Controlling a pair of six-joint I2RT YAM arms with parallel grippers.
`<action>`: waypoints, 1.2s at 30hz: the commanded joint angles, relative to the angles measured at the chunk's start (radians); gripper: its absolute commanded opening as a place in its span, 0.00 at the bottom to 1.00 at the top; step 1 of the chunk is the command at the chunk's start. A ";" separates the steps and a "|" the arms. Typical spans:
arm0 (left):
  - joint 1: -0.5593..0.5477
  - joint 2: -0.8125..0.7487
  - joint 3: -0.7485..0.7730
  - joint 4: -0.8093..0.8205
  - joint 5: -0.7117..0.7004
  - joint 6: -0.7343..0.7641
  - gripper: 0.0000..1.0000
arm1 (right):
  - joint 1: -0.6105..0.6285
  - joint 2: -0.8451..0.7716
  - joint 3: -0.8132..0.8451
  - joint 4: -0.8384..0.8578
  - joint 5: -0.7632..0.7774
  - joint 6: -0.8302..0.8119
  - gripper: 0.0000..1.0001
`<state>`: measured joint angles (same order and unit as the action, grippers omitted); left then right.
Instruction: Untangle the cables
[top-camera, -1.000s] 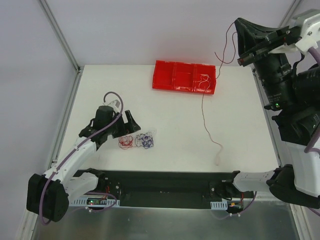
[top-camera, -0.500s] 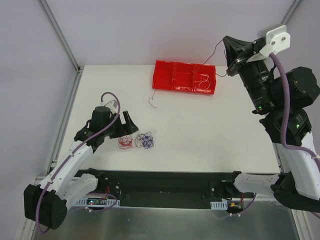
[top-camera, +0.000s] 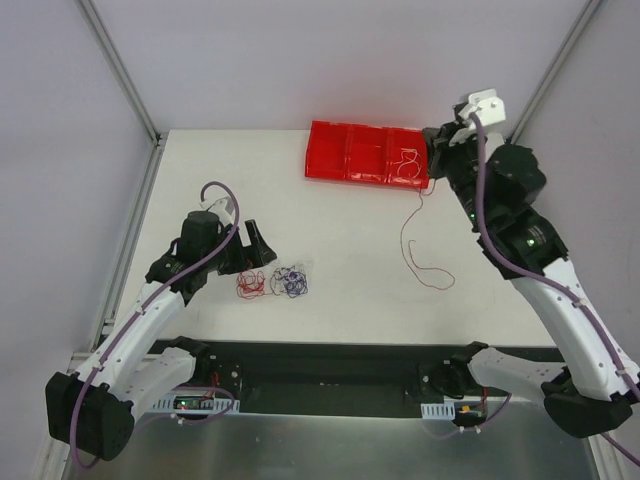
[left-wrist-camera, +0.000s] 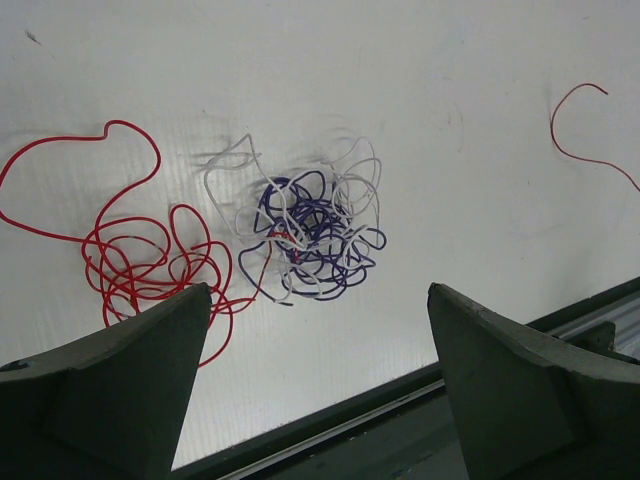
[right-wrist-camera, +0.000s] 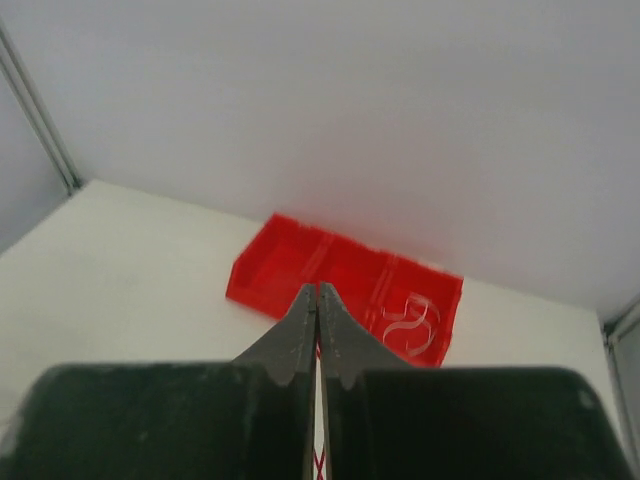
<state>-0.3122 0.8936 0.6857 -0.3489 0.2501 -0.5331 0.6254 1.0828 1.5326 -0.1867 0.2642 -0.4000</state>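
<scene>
A red cable clump (top-camera: 251, 285) (left-wrist-camera: 140, 262) and a knotted purple and white cable clump (top-camera: 291, 282) (left-wrist-camera: 315, 235) lie side by side near the table's front edge. My left gripper (top-camera: 250, 246) (left-wrist-camera: 318, 292) hovers just above and left of them, open, with nothing between its fingers. My right gripper (top-camera: 433, 150) (right-wrist-camera: 318, 292) is at the right end of the red tray (top-camera: 350, 152) (right-wrist-camera: 300, 270), shut on a long thin red cable (top-camera: 404, 243) (right-wrist-camera: 318, 465). That cable hangs down and curls on the table. A white cable (top-camera: 407, 165) (right-wrist-camera: 410, 322) lies in the tray's right compartment.
The tray has three compartments and stands at the table's back. A black rail (top-camera: 330, 365) runs along the near edge between the arm bases. The loose end of the long red cable (left-wrist-camera: 585, 130) shows at the right of the left wrist view.
My right arm has swung down from high at the right to the tray's right end, bringing the long red cable with it. The left arm has barely moved.
</scene>
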 joint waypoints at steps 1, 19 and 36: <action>0.009 -0.009 0.032 0.001 0.009 0.015 0.89 | -0.065 -0.006 -0.216 0.003 -0.010 0.235 0.00; 0.009 0.056 0.029 0.036 0.063 0.013 0.89 | -0.305 0.029 -0.707 -0.306 -0.092 0.576 0.00; 0.009 0.027 -0.008 0.044 0.081 -0.002 0.89 | -0.332 0.178 -0.798 -0.178 -0.319 0.567 0.59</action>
<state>-0.3122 0.9276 0.6834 -0.3267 0.3084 -0.5335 0.2981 1.2465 0.7265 -0.4026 0.0006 0.1982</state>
